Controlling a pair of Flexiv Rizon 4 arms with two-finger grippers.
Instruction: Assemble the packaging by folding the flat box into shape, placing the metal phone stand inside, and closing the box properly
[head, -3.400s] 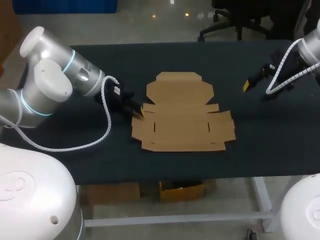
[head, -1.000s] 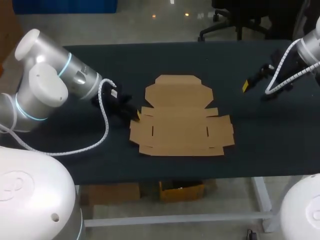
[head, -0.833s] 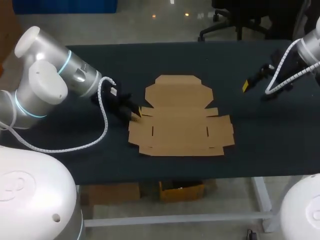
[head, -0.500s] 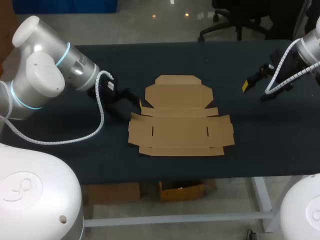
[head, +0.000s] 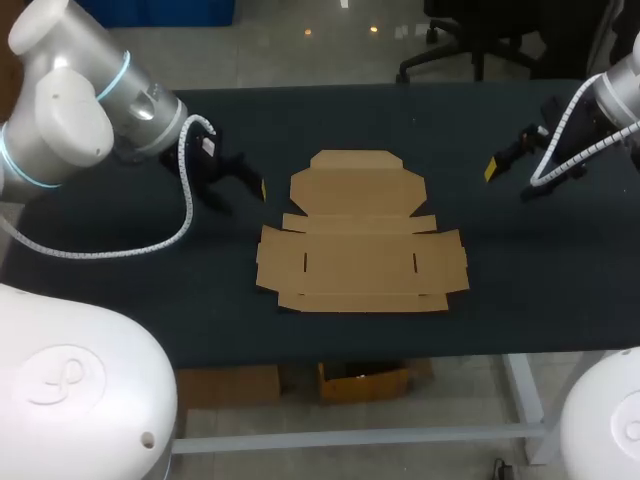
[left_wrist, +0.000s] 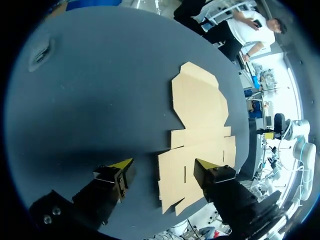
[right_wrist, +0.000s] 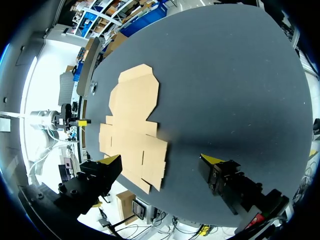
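Brown cardboard, the flat box (head: 360, 235), lies unfolded at the middle of the black-covered table (head: 520, 270). Its narrower panel with clipped corners points to 12 o'clock. The wider part, with its side flaps and two short slots, lies toward 6 o'clock. Every panel lies flat on the cloth.

The left gripper (head: 258, 188) sits at about 10 o'clock from the box, near its left flaps but apart from them, with only dark cloth between. In the left wrist view this gripper (left_wrist: 162, 165) has its yellow-tipped fingers spread wide and holds nothing. The box lies on the table ahead of them, its near edge showing in the gap between the fingers. A white coiled cable (head: 188, 185) loops along the left arm, beside the wrist.

The right gripper (head: 492, 170) sits at about 2 o'clock from the box, well apart from it and near the table's right end. In the right wrist view its fingers (right_wrist: 111, 160) also stand wide apart and grip nothing. The box lies on the table ahead of them, off toward one finger's side.
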